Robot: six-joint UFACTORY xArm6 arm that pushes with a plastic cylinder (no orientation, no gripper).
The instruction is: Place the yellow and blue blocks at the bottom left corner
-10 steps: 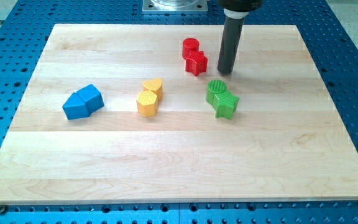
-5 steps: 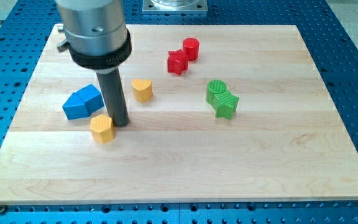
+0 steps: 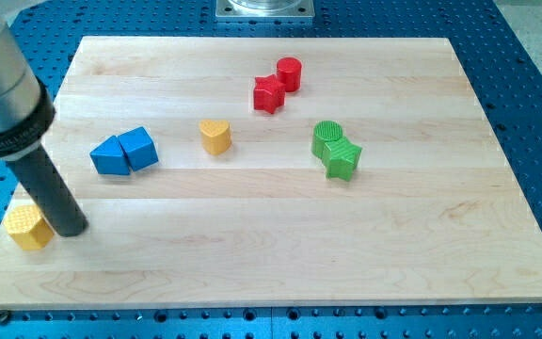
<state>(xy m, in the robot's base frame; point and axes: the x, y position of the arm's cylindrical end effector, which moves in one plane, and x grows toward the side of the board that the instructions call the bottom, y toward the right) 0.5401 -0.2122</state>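
Nearest the view's bottom left, my tip [image 3: 71,229], the blunt end of a smooth dark rod with no jaws to spread or press, stands on the pale wooden board [image 3: 280,254] and touches the right side of a yellow block [image 3: 28,227]. That block has a ribbed top and looks roughly hexagonal; it sits by the board's left edge, close to the bottom left corner.

Further up, two blue blocks lie touching: a wedge-like blue block [image 3: 109,156] on the left and a blue cube-like block [image 3: 139,149] on the right, well apart from my tip.

A yellow heart-shaped block [image 3: 215,136] stands alone near the board's middle.

To the view's right, a green star-shaped block [image 3: 342,157] touches a green cylinder [image 3: 327,136], both with ribbed tops.

Farthest, a red star-shaped block [image 3: 268,93] touches a red cylinder [image 3: 289,72].

The blue metal table [image 3: 534,75] around the board is dotted with holes. No writing is legible.
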